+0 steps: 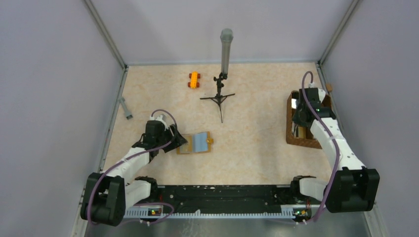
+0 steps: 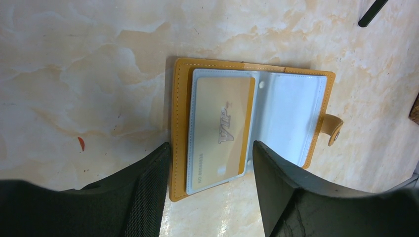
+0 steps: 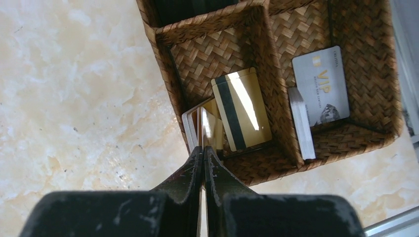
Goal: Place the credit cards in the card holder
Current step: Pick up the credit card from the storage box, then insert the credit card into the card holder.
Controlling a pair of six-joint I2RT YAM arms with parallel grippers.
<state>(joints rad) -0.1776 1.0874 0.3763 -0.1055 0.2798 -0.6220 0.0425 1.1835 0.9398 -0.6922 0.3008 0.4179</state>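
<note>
The right gripper (image 3: 203,157) has its fingers pressed together on a thin gold card (image 3: 210,131), which it pinches edge-on over the front left compartment of the wicker basket (image 3: 217,19). A striped gold card (image 3: 242,108) leans in that same compartment, and a silvery grey card (image 3: 321,84) lies in the next one beside a white-edged stack (image 3: 301,123). The basket sits at the table's (image 1: 257,148) right edge. Well apart on the left, the left gripper (image 2: 211,148) stands spread, one finger on each side of the near edge of the open card holder (image 2: 180,123). A gold VIP card (image 2: 222,128) sits in the holder's clear sleeve.
</note>
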